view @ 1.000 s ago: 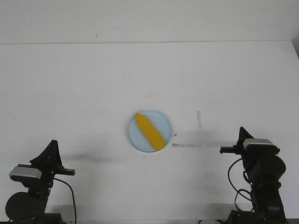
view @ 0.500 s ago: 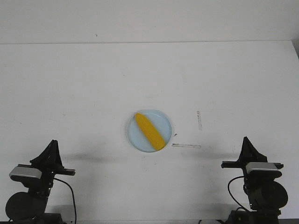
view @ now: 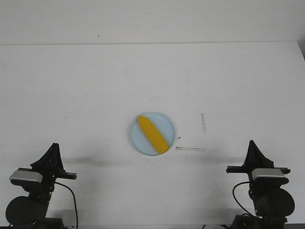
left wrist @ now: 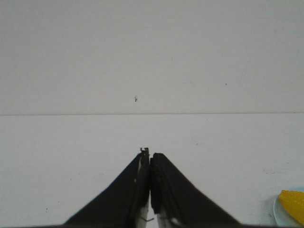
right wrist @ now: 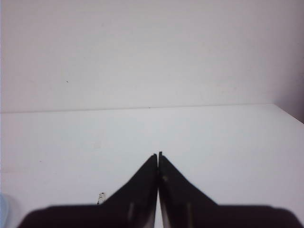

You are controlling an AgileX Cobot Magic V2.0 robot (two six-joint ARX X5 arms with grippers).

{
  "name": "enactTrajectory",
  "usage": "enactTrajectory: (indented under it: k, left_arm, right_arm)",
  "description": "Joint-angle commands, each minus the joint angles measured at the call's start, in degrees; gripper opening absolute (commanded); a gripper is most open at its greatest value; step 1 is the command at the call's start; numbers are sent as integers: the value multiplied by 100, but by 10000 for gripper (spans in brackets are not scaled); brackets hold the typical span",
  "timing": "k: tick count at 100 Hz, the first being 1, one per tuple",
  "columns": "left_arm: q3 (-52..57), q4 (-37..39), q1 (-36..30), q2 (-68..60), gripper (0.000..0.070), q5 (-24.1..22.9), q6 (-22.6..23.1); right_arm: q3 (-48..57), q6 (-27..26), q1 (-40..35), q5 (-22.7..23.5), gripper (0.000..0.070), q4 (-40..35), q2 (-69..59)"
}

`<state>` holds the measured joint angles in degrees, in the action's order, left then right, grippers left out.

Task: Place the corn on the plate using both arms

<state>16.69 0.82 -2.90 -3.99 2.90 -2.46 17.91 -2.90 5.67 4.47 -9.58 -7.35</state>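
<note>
Both arms' jaws closed, empty; corn [view: 153, 134] on plate [view: 167, 123], cropped in left wrist view.

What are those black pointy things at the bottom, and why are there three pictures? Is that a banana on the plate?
Those black things are two robot arms, one on each side of a white table. Each arm ends in a hand with two fingers that pinch together. One picture looks forward over the table from where the robot stands. The other two come from small cameras on the arms' wrists, so the black wedges you see are the left hand and the right hand, both pinched shut and holding nothing. The yellow thing is a corn cob, not a banana. It lies slanted on a pale blue plate in the middle. Beside the plate are two thin strips of tape.
</note>
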Motion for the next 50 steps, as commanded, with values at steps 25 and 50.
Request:
enactTrajectory:
  k: [25,50]
  left_arm:
    - [44,68,4,17,1,-15,50]
    - [-15,-103,17,48,1,-492,70]
  right_arm:
    - [17,-46,2,0,0,61,20]
    - [17,-46,2,2,0,61,20]
